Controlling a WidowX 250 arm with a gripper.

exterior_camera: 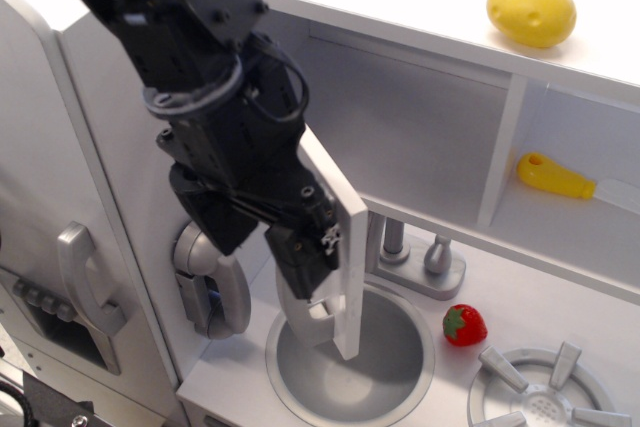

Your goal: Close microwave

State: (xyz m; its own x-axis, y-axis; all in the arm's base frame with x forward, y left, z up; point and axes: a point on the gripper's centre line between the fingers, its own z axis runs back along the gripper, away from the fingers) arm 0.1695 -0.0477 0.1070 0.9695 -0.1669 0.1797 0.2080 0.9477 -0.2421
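Your arm fills the upper left and centre-left of the frame, black housing and cables running down toward the middle. The gripper (312, 292) sits at lower centre, pressed against the outer face of the microwave (420, 137) door (340, 247); the jaws are apart. The microwave is the wide light-grey compartment across the upper centre, its cavity open toward the camera. The door is partly swung, roughly half way, with its free edge hanging over the sink (350, 357) at bottom centre and its white edge facing you. A faucet (415, 252) stands just behind the sink, partly hidden by the door. A strawberry (465, 326) lies on the counter right of the sink, near a burner (545, 397) at lower right. A yellow potato (531, 10) sits on the top shelf at upper right. A yellow-handled knife (570, 182) lies in the side cubby at right. A grey phone handset (210, 282) hangs at lower left, beside a taller grey door with curved handle (85, 282) at far left.
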